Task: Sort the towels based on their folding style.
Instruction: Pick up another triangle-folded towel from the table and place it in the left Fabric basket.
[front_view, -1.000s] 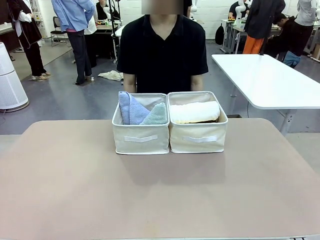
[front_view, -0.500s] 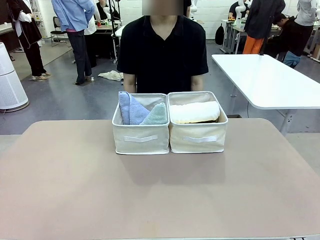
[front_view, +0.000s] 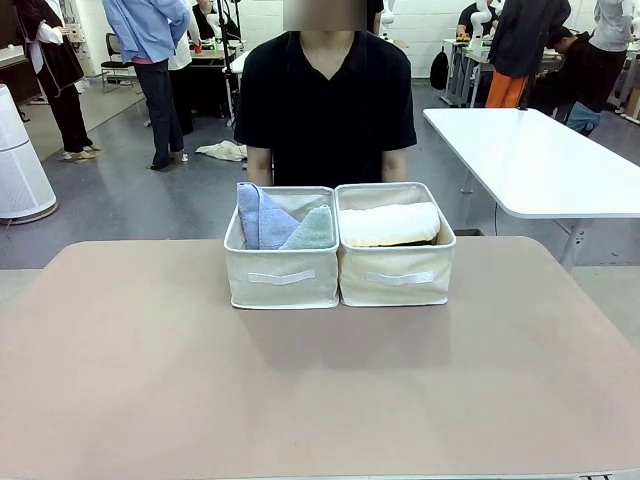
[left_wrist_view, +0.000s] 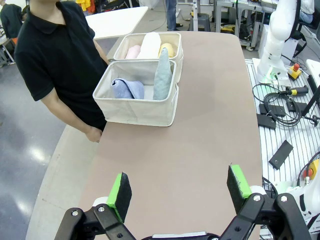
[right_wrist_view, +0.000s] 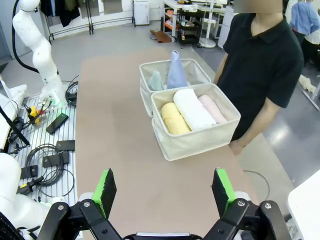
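Observation:
Two cream bins stand side by side at the table's far edge. The left bin (front_view: 282, 277) holds a folded lavender-blue towel (front_view: 257, 214) and a folded grey-green towel (front_view: 313, 231), both standing on edge. In the right bin (front_view: 397, 279) a rolled white towel (front_view: 390, 224) lies on top. The right wrist view shows that bin's rolled yellow towel (right_wrist_view: 173, 118), white towel (right_wrist_view: 192, 109) and pink towel (right_wrist_view: 212, 108) lying side by side. My left gripper (left_wrist_view: 179, 188) and my right gripper (right_wrist_view: 164, 186) hover open over bare table, well short of the bins, holding nothing.
A person in a black shirt (front_view: 325, 105) stands right behind the bins, arms down. A white table (front_view: 540, 160) stands off to the right. Cables and small devices (left_wrist_view: 275, 107) lie on the rack beside the table. The brown tabletop (front_view: 320, 390) stretches bare in front of the bins.

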